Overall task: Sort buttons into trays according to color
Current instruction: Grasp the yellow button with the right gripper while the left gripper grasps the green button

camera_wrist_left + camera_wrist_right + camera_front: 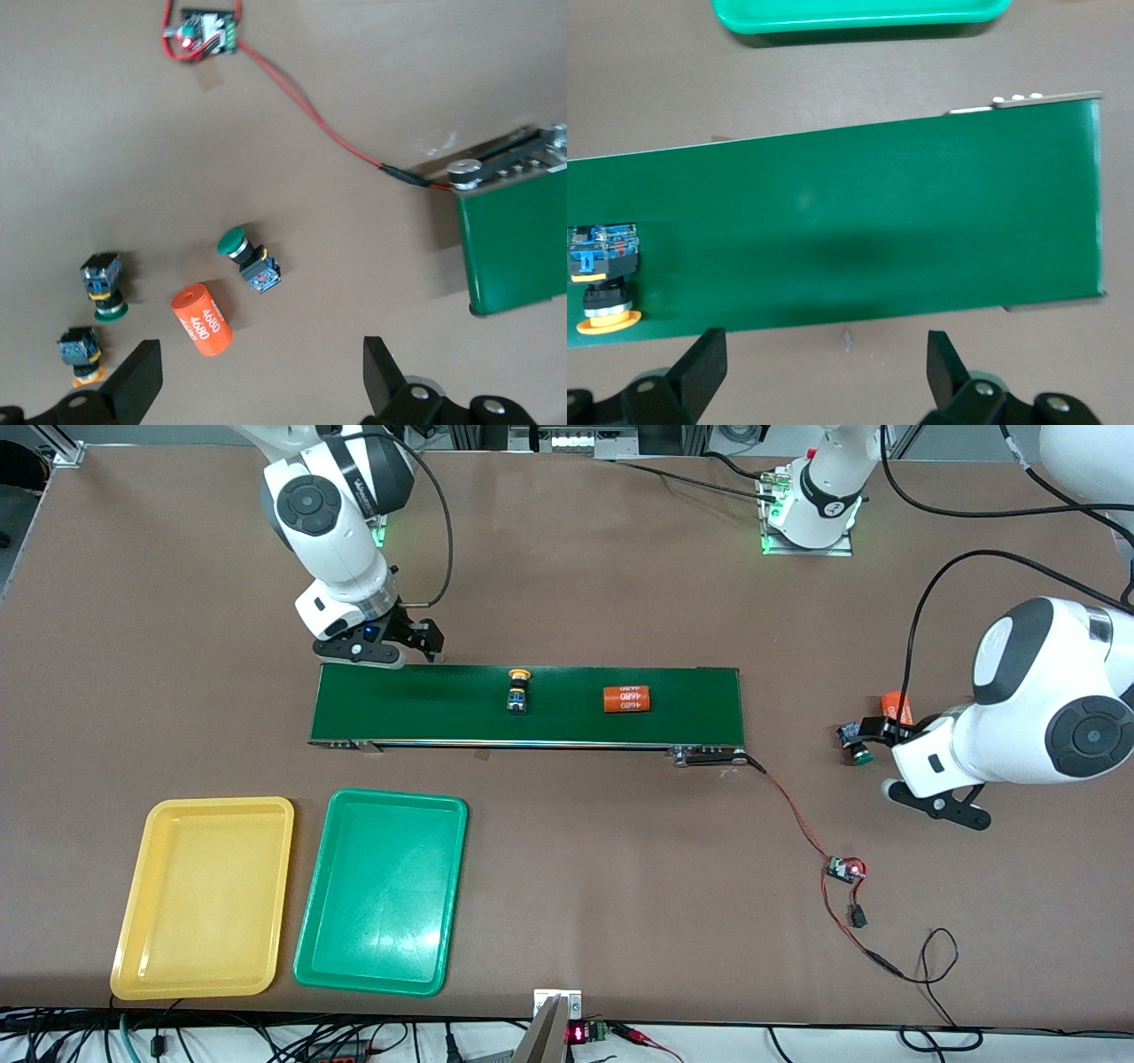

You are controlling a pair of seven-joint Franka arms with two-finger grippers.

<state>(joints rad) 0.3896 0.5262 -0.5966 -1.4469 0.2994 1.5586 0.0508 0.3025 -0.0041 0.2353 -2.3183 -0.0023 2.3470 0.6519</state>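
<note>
Robotics lab: bench w/ mini conveyor belt (532,704), loose wiring (802,824), aluminium framing (62,447).

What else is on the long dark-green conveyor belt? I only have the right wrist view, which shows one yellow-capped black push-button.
Observer: An orange cylinder printed 4680 lies on the belt, toward the left arm's end from the yellow-capped button.
Operator: Other buttons?
Observer: Three on the table below the open left gripper: two green-capped buttons, a second yellow-capped button, plus a second orange cylinder.
Operator: Yellow tray?
Observer: A shallow yellow plastic tray lies beside the green tray, toward the right arm's end. The open right gripper is over the belt's end there.
</note>
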